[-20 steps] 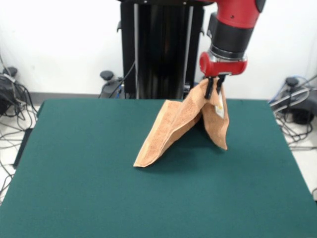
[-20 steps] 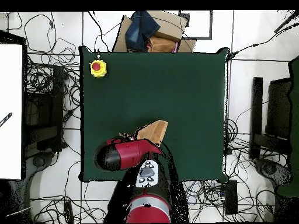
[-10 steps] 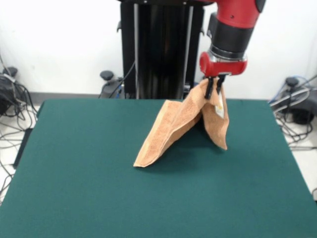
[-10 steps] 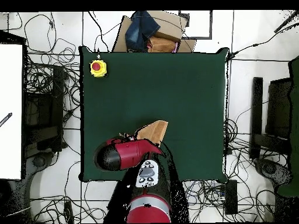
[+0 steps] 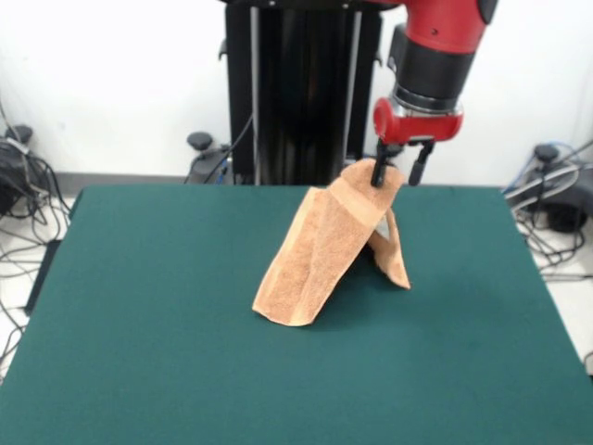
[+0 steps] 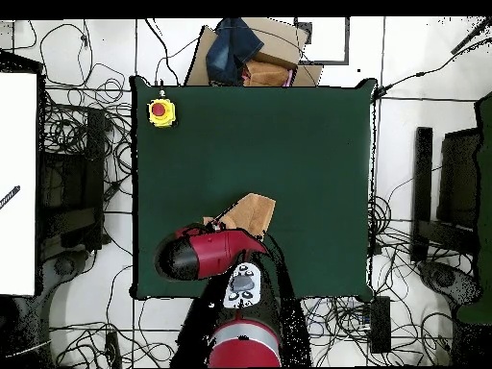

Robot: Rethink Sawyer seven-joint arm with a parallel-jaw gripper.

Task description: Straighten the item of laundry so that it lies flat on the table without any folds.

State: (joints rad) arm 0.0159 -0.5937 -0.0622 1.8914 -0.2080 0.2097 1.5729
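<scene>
The item of laundry [image 5: 324,246], a light orange-tan towel, stands in a crumpled, tent-like heap on the green table [image 5: 139,324], right of centre and toward the far edge. Its peak leans against one finger [image 5: 378,172] of my gripper [image 5: 398,171], which hangs just above it, open, with nothing pinched between the fingers. One flap slopes down to the left, and a shorter one drops on the right. From overhead only part of the towel [image 6: 253,211] shows beside the red arm [image 6: 207,252], which covers the gripper.
A yellow box with a red button [image 6: 160,111] sits on a corner of the table [image 6: 288,135]. A cardboard box with blue cloth [image 6: 245,53] lies beyond the table's edge. Cables cover the floor all around.
The gripper has opened and let go of the towel's raised edge. The towel has sagged lower and slumped to the left in the front view; the arm has stayed in place.
</scene>
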